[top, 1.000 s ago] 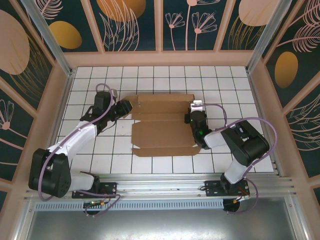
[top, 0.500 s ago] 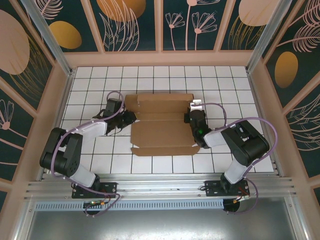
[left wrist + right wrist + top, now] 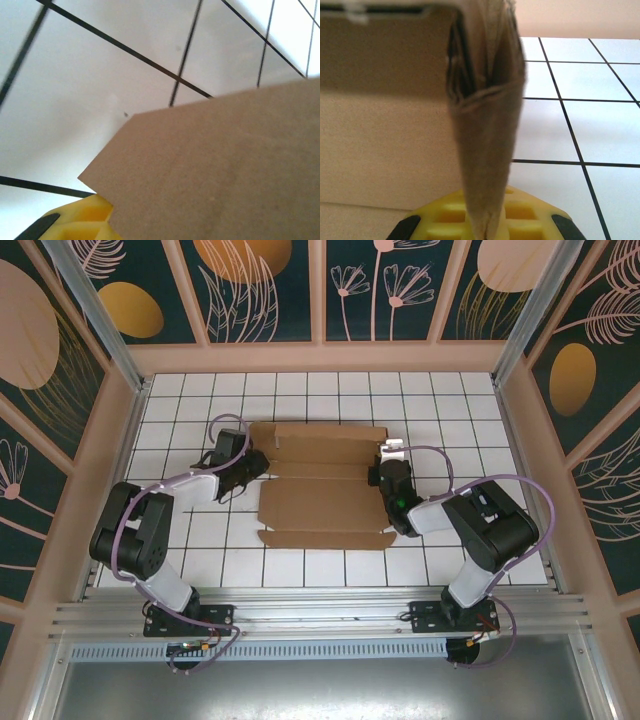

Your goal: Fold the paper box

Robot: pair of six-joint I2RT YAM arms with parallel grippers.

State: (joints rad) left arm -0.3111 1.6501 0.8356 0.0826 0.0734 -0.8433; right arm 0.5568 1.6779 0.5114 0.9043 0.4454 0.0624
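Note:
The paper box (image 3: 320,502) is plain brown cardboard lying half folded on the white tiled table, its long panels creased. My left gripper (image 3: 250,469) is at the box's left edge. In the left wrist view a brown flap (image 3: 225,170) covers the jaws, with one yellow finger pad (image 3: 82,220) peeking out beneath it, so its state is hidden. My right gripper (image 3: 384,478) is at the box's right edge. In the right wrist view it is shut on the folded, upright right wall (image 3: 487,150), which runs down between the yellow pads (image 3: 445,222).
The white tiled table (image 3: 180,550) is ringed by a low pinkish wall (image 3: 320,357) at the back and sides. An aluminium rail (image 3: 320,612) with both arm bases runs along the near edge. Bare tiles lie around the box.
The left arm has lowered its gripper, which stays at the box's left edge. The box has shifted slightly left. The right arm has not moved.

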